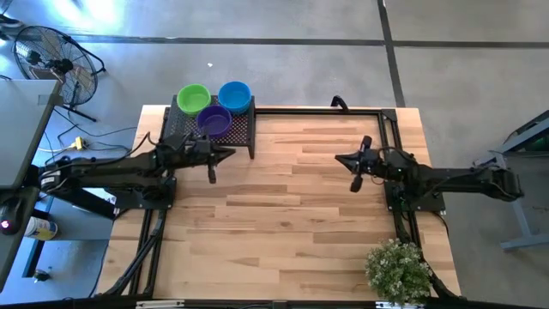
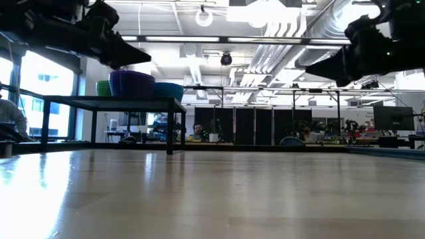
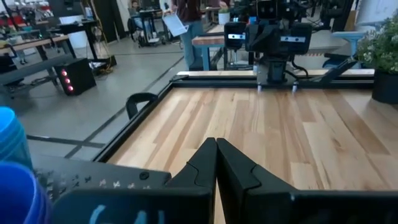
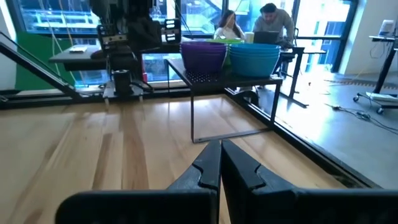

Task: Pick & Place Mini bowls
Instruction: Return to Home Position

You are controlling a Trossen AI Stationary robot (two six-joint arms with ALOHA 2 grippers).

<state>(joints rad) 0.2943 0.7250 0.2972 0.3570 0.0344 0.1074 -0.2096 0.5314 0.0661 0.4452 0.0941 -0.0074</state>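
Three mini bowls stand upright on the top of a black mesh rack [image 1: 242,133] at the table's far left: a lime green one [image 1: 193,98], a blue one [image 1: 234,96] and a purple one [image 1: 214,123] nearest the table's middle. The right wrist view shows the purple bowl [image 4: 203,56] and the blue bowl [image 4: 255,58] side by side on the rack. My left gripper [image 1: 227,154] hovers shut and empty just in front of the rack, pointing level toward the right. My right gripper [image 1: 340,158] hovers shut and empty at the table's right, pointing level toward the left.
A black metal frame [image 1: 317,110] runs along the table's far and side edges. A potted plant [image 1: 397,268] stands at the near right corner. Bare wood lies between the two grippers. People sit beyond the table [image 4: 270,18].
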